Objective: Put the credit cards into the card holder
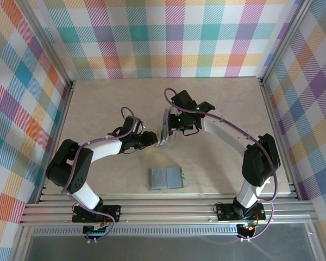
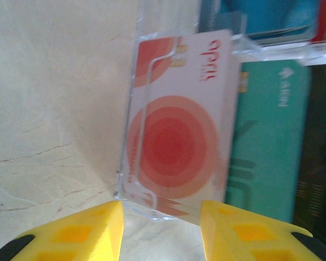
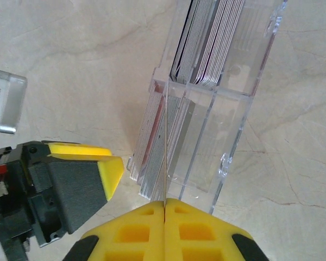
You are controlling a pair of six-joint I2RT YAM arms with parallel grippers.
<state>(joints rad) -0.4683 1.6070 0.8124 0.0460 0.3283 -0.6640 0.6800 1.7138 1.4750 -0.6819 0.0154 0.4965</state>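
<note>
top: overhead, far, whole table (image 1: 98,109) | wrists: close, both on clear tray (image 3: 233,119)

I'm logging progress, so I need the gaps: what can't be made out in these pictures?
- Card holder, top view: too small to tell whether cards are inside.
- Pinched card in right gripper, right wrist view: edge-on, face unseen.
- Teal card, left wrist view: blurred, partly behind red card.

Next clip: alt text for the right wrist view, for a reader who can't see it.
The right gripper, pads shut, pinches the edge of a thin credit card standing in a clear plastic tray packed with more cards on edge. The left gripper's yellow fingertip is close beside the tray, over a marbled table.
</note>
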